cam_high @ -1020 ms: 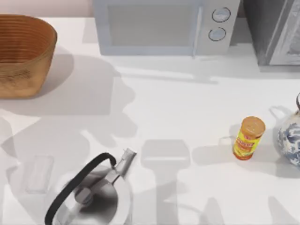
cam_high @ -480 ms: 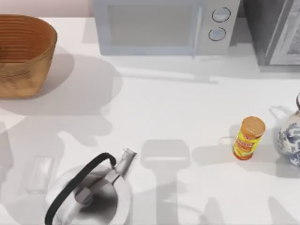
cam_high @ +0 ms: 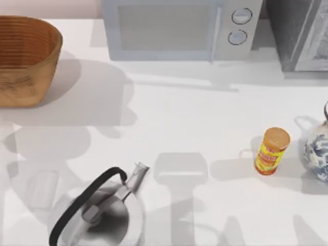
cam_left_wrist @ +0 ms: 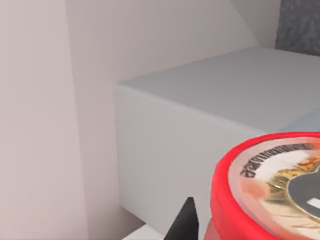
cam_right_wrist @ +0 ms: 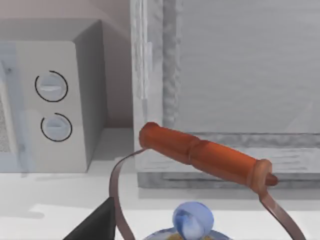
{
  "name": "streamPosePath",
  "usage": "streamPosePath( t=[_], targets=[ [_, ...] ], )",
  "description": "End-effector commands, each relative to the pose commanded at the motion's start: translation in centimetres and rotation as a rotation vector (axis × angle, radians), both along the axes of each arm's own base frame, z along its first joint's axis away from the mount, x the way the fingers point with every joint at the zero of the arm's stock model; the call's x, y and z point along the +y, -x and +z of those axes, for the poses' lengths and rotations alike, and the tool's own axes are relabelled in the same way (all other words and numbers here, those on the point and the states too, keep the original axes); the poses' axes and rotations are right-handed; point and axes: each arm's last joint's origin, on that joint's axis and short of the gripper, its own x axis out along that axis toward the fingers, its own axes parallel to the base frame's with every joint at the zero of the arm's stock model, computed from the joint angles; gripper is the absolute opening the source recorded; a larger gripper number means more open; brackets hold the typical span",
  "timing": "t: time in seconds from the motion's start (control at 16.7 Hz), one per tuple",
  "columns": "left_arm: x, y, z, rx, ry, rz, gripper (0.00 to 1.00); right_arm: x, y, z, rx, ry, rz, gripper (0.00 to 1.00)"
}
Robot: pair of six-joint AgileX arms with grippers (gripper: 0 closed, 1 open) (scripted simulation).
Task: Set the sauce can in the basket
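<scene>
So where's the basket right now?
The basket sits at the far left corner of the table in the top view, left of the microwave and beyond the kettle.

Only the arm shadows on the table (cam_high: 169, 123) have shifted.

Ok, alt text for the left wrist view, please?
A red sauce can with a printed lid sits close to the camera. A dark fingertip of the left gripper pokes up beside it, with the grey microwave behind.
</scene>
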Motion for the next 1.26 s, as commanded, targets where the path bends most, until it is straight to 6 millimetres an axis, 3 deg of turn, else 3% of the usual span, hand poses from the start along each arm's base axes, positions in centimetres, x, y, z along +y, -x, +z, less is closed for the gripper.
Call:
streamPosePath(
  t=[0.12, 0.9, 1.26],
  targets=[
    [0.00, 0.00, 0.00, 0.000, 0.000, 0.000, 0.00, 0.00, 0.00, 0.00, 0.000, 0.000, 0.000, 1.00],
    [0.00, 0.00, 0.00, 0.000, 0.000, 0.000, 0.98, 0.00, 0.00, 0.00, 0.000, 0.000, 0.000, 1.00],
    [0.00, 0.00, 0.00, 0.000, 0.000, 0.000, 1.00, 0.00, 0.00, 0.00, 0.000, 0.000, 0.000, 1.00]
  ],
)
